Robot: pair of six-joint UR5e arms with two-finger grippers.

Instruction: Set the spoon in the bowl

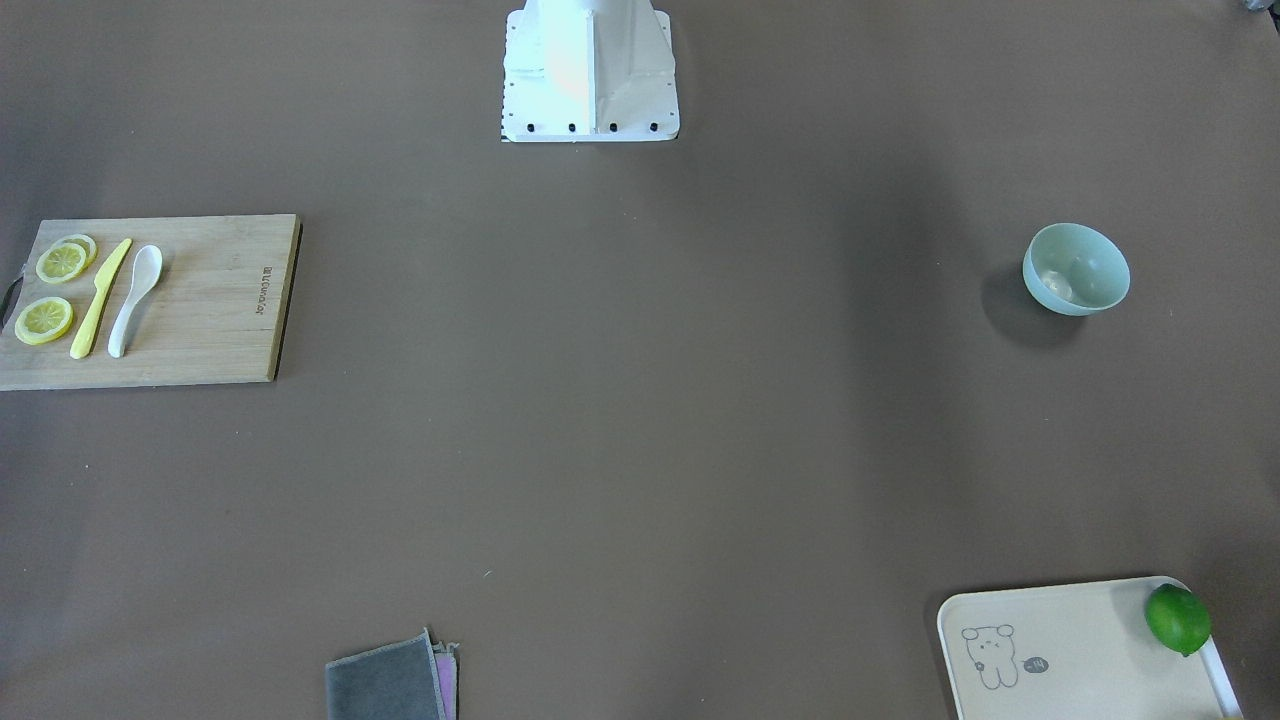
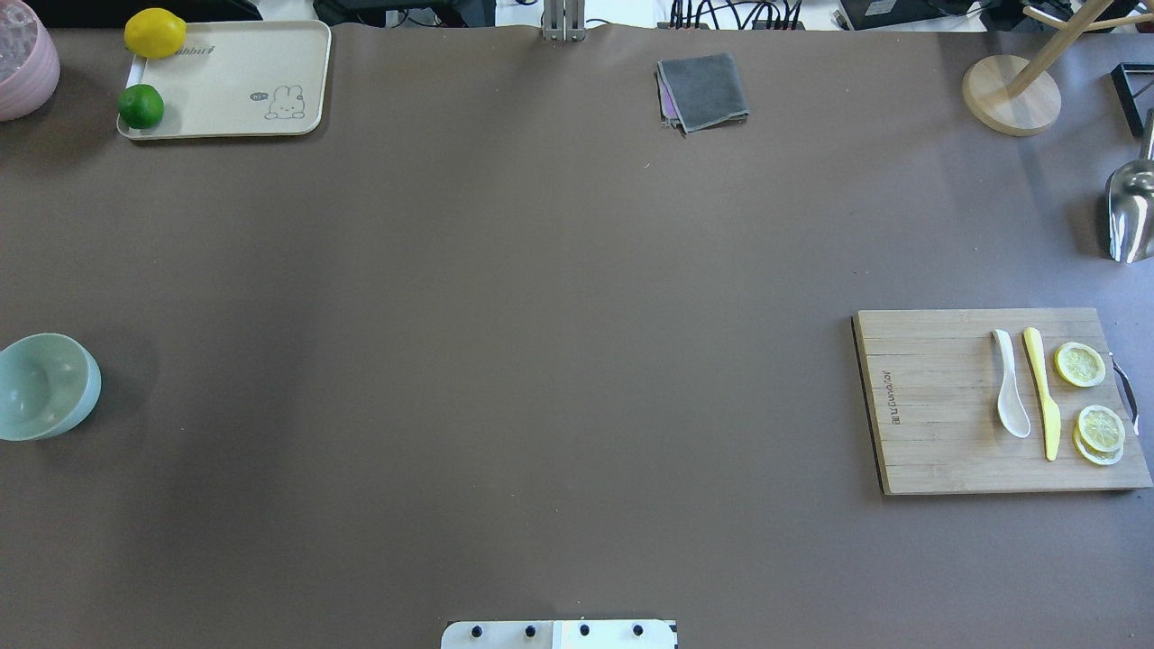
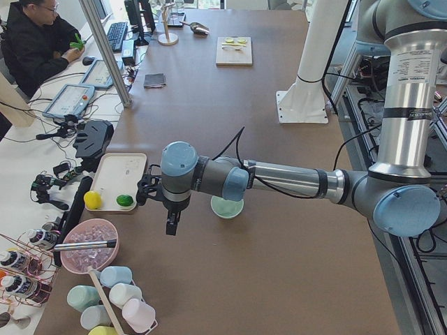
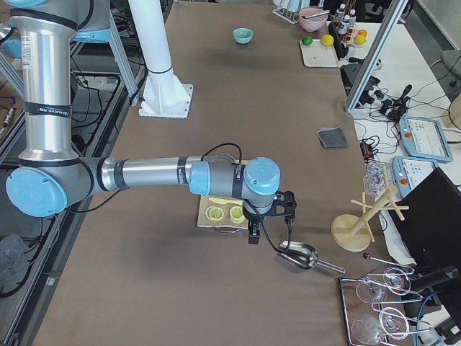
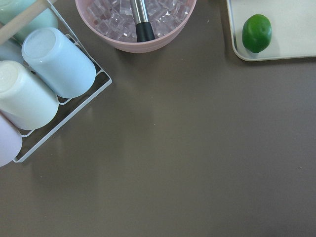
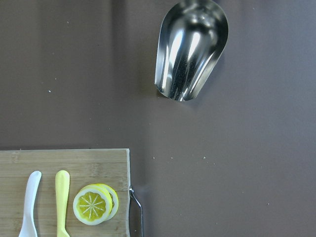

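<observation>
Overhead exterior view shows a big flat brown table with a smooth dull top. On the robot's right side lies a wood board, a flat rectangle made of strips. At the far left corner sits a cream tray with round corners and a shiny green lime on it. The bowl is round, smooth and pale green, and it stands at the table's left edge, well apart from the board. A soft gray cloth lies folded at the far edge. A shiny metal scoop lies just past the board's end.

On the board lie a slim yellow knife, the spoon and round lemon slices. The spoon is white and glossy, with a deep oval end and a short thick handle. It lies flat just beside the knife.

The right gripper hangs over the board's outer end, near the scoop, up above the spoon and apart from it. I cannot tell if its fingers are open or closed. The left gripper hangs near the bowl, and I cannot tell about its fingers either.

The right arm reaches out long and level, with its wrist pointing down. The left arm is stretched out the same way
</observation>
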